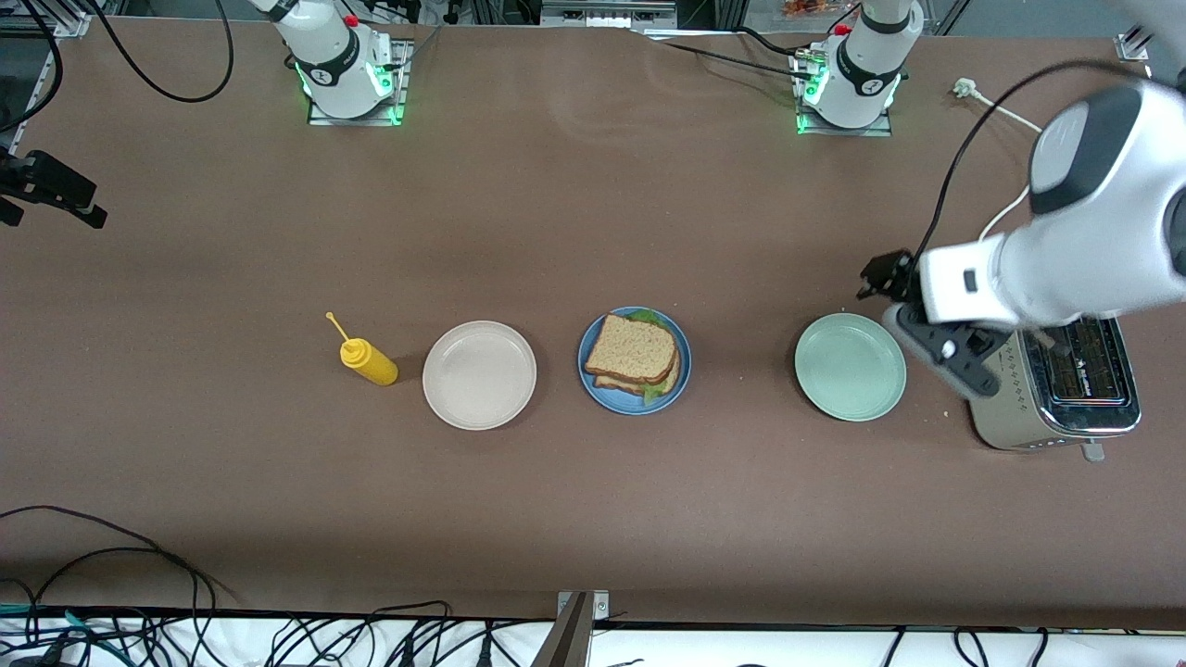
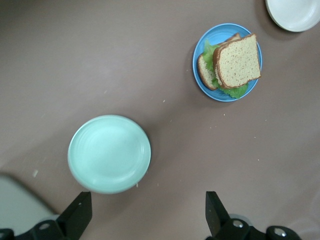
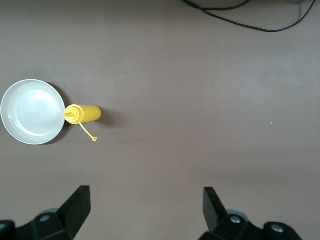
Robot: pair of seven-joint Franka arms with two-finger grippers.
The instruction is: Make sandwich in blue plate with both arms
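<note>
The sandwich [image 1: 634, 354], two brown-crusted slices with green lettuce between them, lies on the blue plate [image 1: 623, 402] in the middle of the table. The left wrist view shows the same sandwich [image 2: 235, 62] and blue plate [image 2: 215, 34] from above. My left gripper [image 1: 940, 354] hangs in the air between the mint-green plate and the toaster. Its fingers are open with only bare table between them [image 2: 146, 197]. My right gripper [image 3: 145, 192] is at the left edge of the front view. It stands open and holds nothing, over bare table toward the right arm's end.
A mint-green plate [image 1: 850, 366] lies beside the blue plate toward the left arm's end, with a silver toaster [image 1: 1066, 394] past it. A beige-white plate [image 1: 479, 375] and a yellow mustard bottle [image 1: 369, 359] lie toward the right arm's end. Cables run along the table's near edge.
</note>
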